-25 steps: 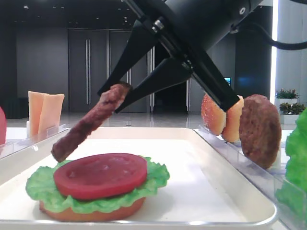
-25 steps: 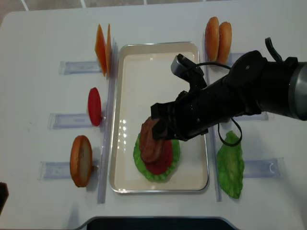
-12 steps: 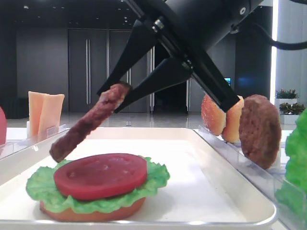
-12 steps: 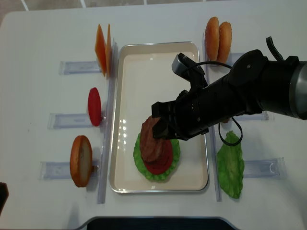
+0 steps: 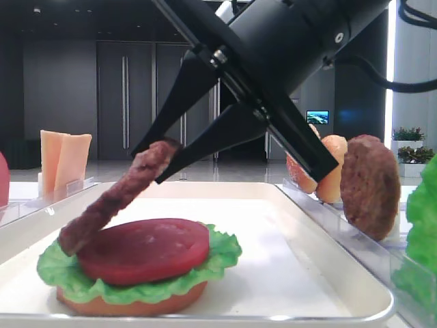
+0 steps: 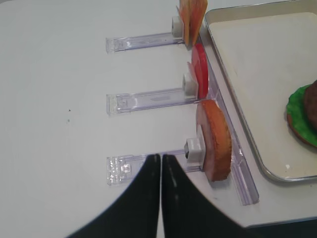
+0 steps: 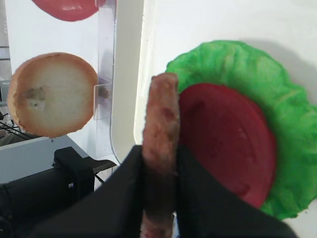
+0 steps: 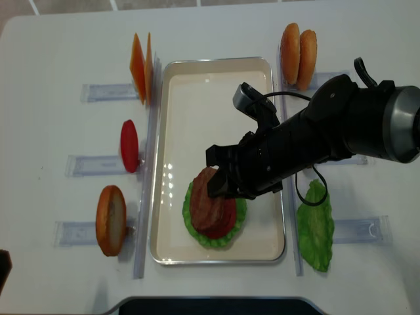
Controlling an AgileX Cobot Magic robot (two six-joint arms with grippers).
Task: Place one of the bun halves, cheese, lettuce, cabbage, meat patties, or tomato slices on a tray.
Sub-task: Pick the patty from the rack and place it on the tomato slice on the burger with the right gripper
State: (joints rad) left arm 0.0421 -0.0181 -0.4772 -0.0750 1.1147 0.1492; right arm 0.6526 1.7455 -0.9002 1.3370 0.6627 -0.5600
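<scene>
Clamped between the right gripper's closed jaws, a meat patty tilted on edge, low end right at the tomato slice under it, which sits on lettuce on a bun half in the near end of the tray. Off to that gripper's far side past the tray rim, two bun halves standing in a holder, a spare leaf near its wrist. Over by the shut left gripper, just beside it a bun half upright in a clear holder, then a tomato slice and cheese further out, all left of the tray.
</scene>
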